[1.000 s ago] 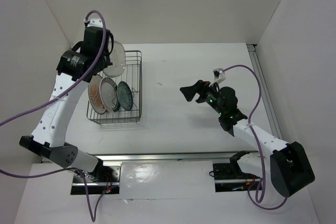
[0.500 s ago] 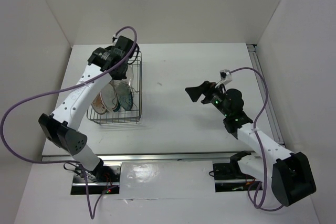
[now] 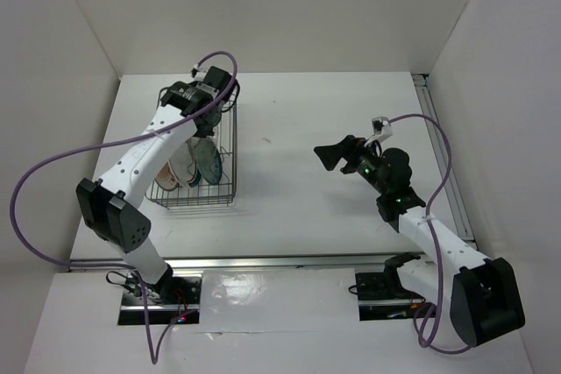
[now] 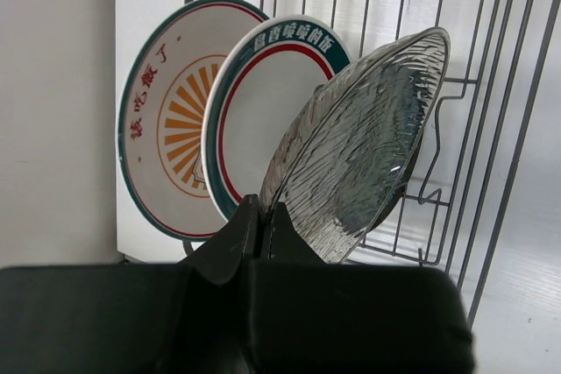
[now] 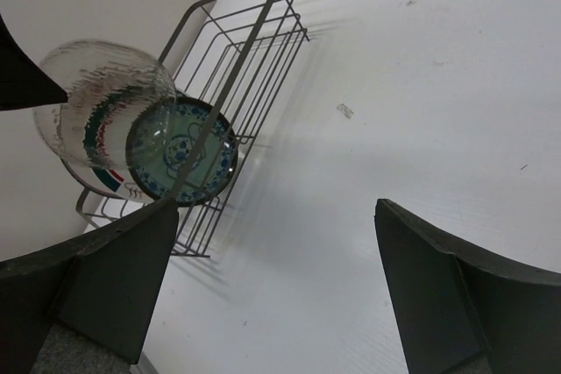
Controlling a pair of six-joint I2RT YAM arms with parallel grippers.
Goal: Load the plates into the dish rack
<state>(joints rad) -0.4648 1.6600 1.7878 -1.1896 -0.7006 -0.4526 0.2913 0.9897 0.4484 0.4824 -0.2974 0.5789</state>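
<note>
The dark wire dish rack (image 3: 230,142) stands at the left of the table. My left gripper (image 4: 263,212) is shut on the rim of the greyish, ribbed, glassy plate (image 4: 368,142) and holds it tilted inside the rack (image 4: 491,129). Beyond it stand the white plate with blue-and-red rim rings (image 4: 259,107) and the orange sunburst plate (image 4: 162,120). The right wrist view shows the teal-blue patterned plate (image 5: 181,153) upright in the rack (image 5: 254,32), with the glassy plate (image 5: 105,85) above it. My right gripper (image 3: 337,155) is open and empty over the table's middle (image 5: 272,295).
White walls enclose the table on three sides. A metal rail (image 3: 443,155) runs along the right edge. The left arm's purple cable (image 3: 53,172) loops out to the left of the rack.
My left arm has come down over the rack, bringing the glassy plate down among the tines. My right gripper has drifted slightly right.
</note>
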